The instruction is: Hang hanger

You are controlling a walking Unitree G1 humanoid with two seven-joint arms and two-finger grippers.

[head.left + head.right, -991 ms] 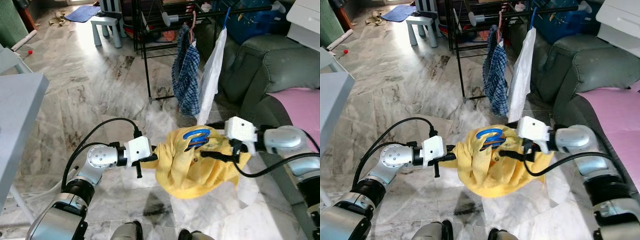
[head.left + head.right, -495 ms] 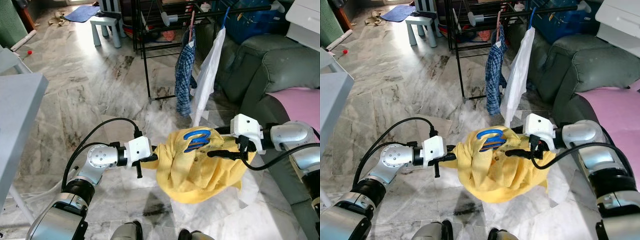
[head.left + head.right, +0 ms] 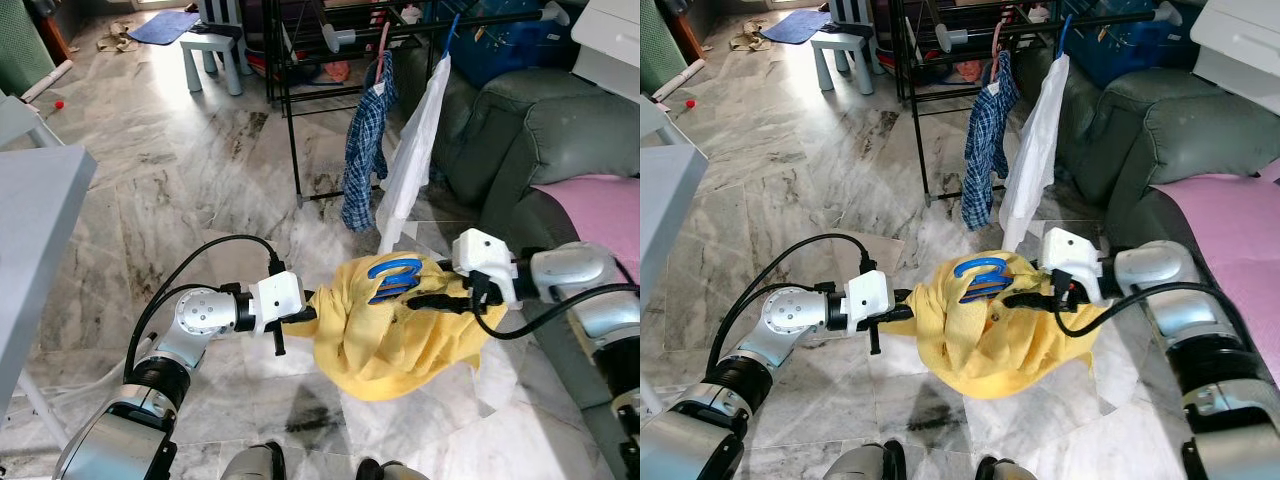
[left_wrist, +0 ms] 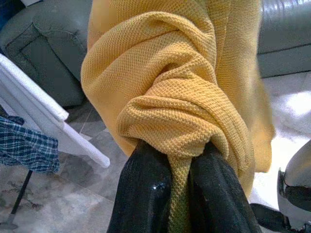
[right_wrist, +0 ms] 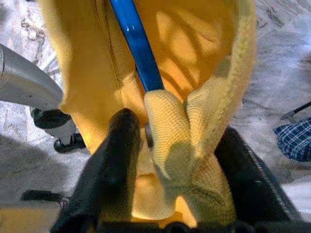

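left claw (image 3: 308,318) clamped on bunched yellow shirt (image 3: 400,335) | right claw (image 3: 425,300) open around shirt fabric beside blue hanger (image 3: 392,273) | shirt and hanger held mid-frame above marble floor (image 3: 200,170) | drying rack (image 3: 330,40) upper centre with plaid shirt (image 3: 362,165), white garment (image 3: 415,150)

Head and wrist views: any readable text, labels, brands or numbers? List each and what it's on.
None readable.
yellow knit garment: no print or tag visible.
blue hanger: no marking visible.
left gripper and right gripper: plain black fingers; white wrist housings unmarked.
plaid shirt and white garment on the drying rack: no lettering.
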